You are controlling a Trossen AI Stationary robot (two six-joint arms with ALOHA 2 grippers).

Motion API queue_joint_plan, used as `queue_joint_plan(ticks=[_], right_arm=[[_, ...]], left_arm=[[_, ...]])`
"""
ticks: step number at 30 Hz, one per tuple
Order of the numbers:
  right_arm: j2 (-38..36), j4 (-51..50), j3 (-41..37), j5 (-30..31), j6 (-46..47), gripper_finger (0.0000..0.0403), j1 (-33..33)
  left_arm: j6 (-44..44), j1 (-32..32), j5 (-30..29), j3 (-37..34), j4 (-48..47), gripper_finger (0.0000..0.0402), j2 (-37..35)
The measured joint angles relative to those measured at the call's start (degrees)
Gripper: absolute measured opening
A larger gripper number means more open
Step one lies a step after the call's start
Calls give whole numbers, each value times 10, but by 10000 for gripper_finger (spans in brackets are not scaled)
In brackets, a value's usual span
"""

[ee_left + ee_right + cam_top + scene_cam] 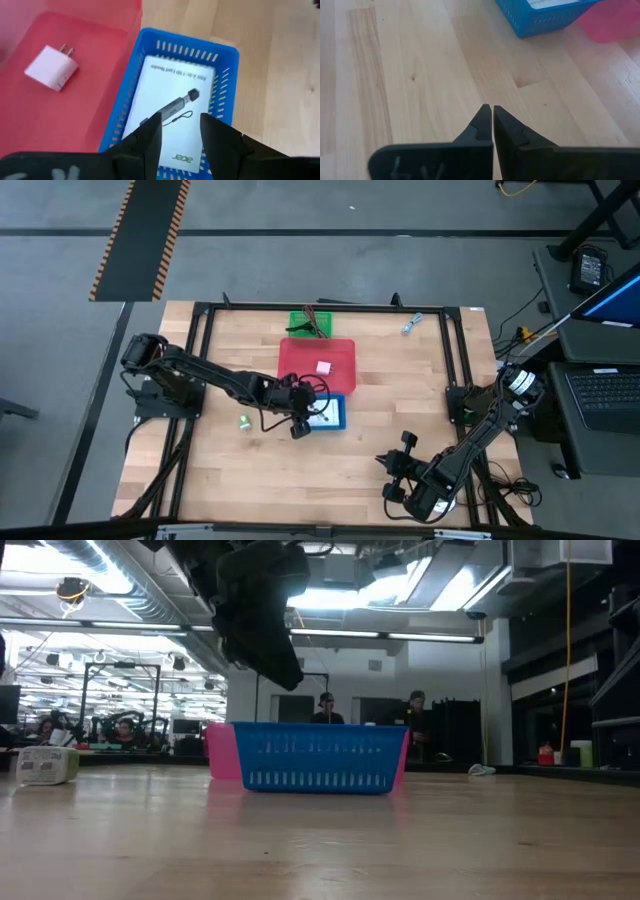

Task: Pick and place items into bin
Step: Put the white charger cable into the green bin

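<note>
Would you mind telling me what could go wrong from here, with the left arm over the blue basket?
The left gripper hangs open just above the blue basket; lowering could snag its fingers on the wall. The grey stick is only a picture on the printed box, not a loose object.

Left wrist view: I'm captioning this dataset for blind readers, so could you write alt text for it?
The left gripper, its fingers apart and empty, hangs over a blue basket where a slim grey stick-shaped gadget is pictured on a white printed box. Beside the basket, a white plug-in charger rests in a red bin on the wooden table.
</note>
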Motion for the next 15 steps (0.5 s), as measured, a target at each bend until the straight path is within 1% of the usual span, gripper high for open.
queue_joint_plan(ticks=[4,9,13,15], right_arm=[[0,-3,0,0,-4,0,-4],[0,-3,0,1,-43,0,-21],[0,-2,0,2,-75,0,-39],[0,-2,1,5,-96,0,-52]], left_arm=[[29,0,0,10,1,127,-10],[60,-1,0,14,-2,120,-38],[60,-2,20,15,-42,109,-70],[70,-5,19,15,-71,103,-88]])
